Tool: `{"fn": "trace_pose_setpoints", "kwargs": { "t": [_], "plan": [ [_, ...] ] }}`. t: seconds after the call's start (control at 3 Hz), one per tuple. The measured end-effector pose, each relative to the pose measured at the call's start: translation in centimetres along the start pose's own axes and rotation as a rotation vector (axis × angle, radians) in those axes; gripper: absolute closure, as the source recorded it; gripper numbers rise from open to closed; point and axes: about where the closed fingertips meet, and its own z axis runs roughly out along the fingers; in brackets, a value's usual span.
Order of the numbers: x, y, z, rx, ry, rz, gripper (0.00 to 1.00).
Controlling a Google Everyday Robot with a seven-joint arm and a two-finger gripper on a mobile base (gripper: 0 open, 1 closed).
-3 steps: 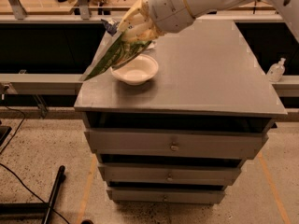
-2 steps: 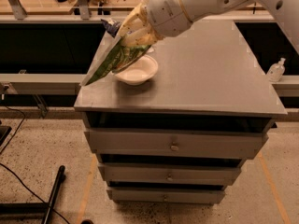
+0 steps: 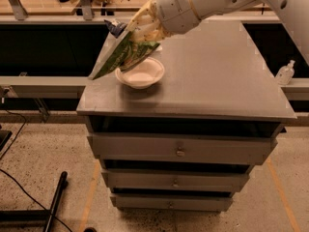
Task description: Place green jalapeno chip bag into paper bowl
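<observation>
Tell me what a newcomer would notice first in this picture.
The big white arm reaches in from the upper right, its hand over the back left of the grey cabinet top, shut on the green chip bag. The bag hangs slanted, its low end near the cabinet's left edge, its upper part over the left rim of the white paper bowl.

Cream-white gripper (image 3: 143,28) above the off-white paper bowl (image 3: 143,77), clamping the light-green, white-patched green jalapeno chip bag (image 3: 119,58), over a dull grey cabinet top (image 3: 217,81).
</observation>
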Motion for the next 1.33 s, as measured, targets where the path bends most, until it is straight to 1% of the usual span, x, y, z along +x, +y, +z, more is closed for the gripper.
{"fn": "trace_pose_setpoints", "kwargs": {
  "t": [0.33,0.67,1.0,1.33],
  "plan": [
    [1.4,0.5,-0.3,0.004,0.009,0.03,1.0],
    [2.4,1.2,-0.5,0.013,0.01,0.075,1.0],
    [2.7,2.1,-0.4,0.0,0.005,0.101,0.83],
    [2.1,3.0,0.2,-0.032,-0.011,0.095,0.59]
  ]
}}
